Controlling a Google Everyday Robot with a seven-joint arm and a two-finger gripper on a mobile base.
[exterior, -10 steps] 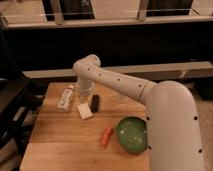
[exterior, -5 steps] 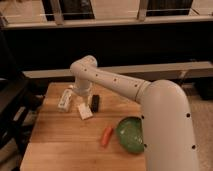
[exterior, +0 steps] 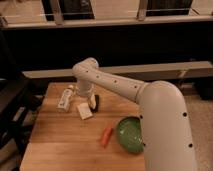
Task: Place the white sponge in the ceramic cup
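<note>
The white sponge (exterior: 84, 110) lies flat on the wooden table (exterior: 55, 145), near its middle. My gripper (exterior: 93, 102) hangs down from the white arm (exterior: 115, 83), low over the table and just right of the sponge's far corner. A black block lies on the table beside it. I see no ceramic cup in this view.
A white bottle (exterior: 65, 98) lies on its side left of the sponge. An orange carrot (exterior: 106, 135) and a green bowl (exterior: 131, 134) sit at the front right. A dark counter and a ledge run behind the table.
The arm has shifted only slightly and the gripper stays next to the sponge. The sponge, bottle, carrot and bowl have not moved.
</note>
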